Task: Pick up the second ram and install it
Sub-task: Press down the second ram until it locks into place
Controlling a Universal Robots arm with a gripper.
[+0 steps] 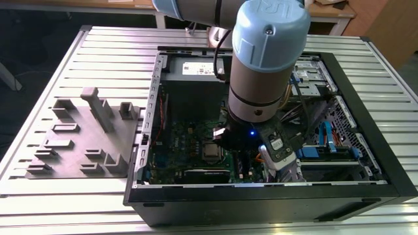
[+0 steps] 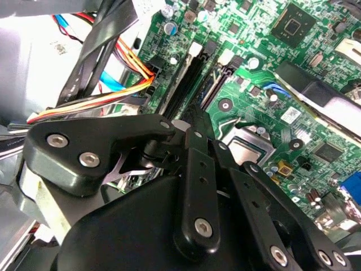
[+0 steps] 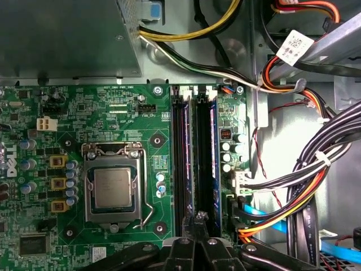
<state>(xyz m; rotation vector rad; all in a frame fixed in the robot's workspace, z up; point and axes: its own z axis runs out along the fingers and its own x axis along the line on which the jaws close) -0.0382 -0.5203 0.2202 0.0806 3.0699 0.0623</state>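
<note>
Over the open computer case (image 1: pixel 365 161) on the slatted desk (image 1: pixel 39 205), the end effector (image 3: pixel 198 217) hangs low above the motherboard's memory slots (image 3: pixel 194 158), fingers pressed together at the tips. They do not pinch the second ram; both slots look filled.

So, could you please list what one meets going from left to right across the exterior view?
Grey tray with upright posts → open computer case's left wall → processor socket on the motherboard → gripper → blue drive bay parts → case's right wall.
</note>
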